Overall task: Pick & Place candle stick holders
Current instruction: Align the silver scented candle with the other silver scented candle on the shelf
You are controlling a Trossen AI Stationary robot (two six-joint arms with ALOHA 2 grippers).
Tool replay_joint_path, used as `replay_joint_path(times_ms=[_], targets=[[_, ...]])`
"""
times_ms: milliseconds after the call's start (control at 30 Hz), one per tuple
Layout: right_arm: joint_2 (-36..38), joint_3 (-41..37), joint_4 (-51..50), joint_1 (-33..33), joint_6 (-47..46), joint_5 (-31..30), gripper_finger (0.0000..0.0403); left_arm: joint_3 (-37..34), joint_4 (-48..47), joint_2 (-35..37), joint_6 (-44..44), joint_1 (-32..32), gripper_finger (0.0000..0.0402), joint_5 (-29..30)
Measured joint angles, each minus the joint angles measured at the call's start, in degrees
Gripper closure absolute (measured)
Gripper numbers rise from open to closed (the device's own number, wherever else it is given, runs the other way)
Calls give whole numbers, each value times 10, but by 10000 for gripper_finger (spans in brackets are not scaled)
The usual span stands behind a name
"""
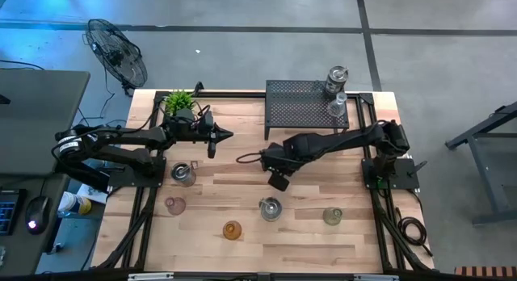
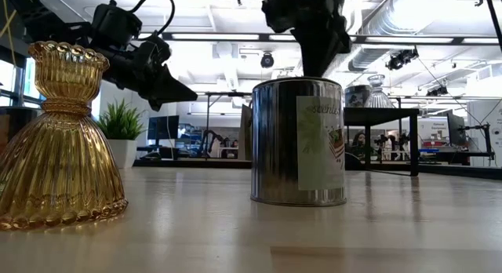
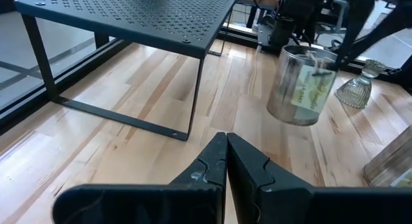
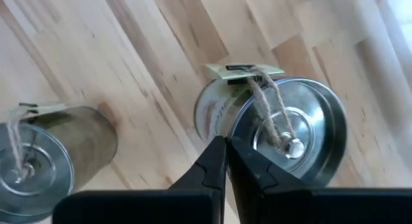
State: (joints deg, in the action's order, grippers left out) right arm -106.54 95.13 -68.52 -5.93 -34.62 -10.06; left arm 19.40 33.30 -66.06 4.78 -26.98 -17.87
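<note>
Hovering right end effector (image 1: 278, 182), fingers pressed together, above silvery holder (image 1: 270, 208) at frame centre-bottom on desk (image 1: 307, 241). I advise: spread fingers before descent, straddle tin, avoid twine tag. Left end effector (image 1: 218, 136) pressed together, waits upper left.

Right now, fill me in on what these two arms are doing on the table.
Nothing is held. The right gripper, shut, hangs over the table's middle, just above a silvery tin holder with a twine tag. The left gripper, also shut, waits near the plant. A clear holder and a silvery tin already stand on the black rack. Still on the table are another tin, plus pink, amber and greenish holders.
</note>
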Motion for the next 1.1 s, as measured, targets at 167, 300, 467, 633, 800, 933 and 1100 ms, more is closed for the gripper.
replay_joint_path(times_ms=[167,300,467,633,800,933,1100], targets=[[0,-27,22,7,8,4,399,0,0,0,0,0,397,0],[0,-80,48,7,17,13,397,0,-1,0,0,0,397,0],[1,-116,45,7,16,14,388,0,0,0,0,0,397,0],[2,-111,42,7,13,16,347,0,0,0,0,0,397,0],[2,-106,37,7,-3,14,275,0,0,0,0,0,397,-1],[2,-124,58,12,-20,16,255,0,0,0,0,0,397,-1],[7,-161,92,17,-24,15,298,0,-1,0,0,0,397,-1]])
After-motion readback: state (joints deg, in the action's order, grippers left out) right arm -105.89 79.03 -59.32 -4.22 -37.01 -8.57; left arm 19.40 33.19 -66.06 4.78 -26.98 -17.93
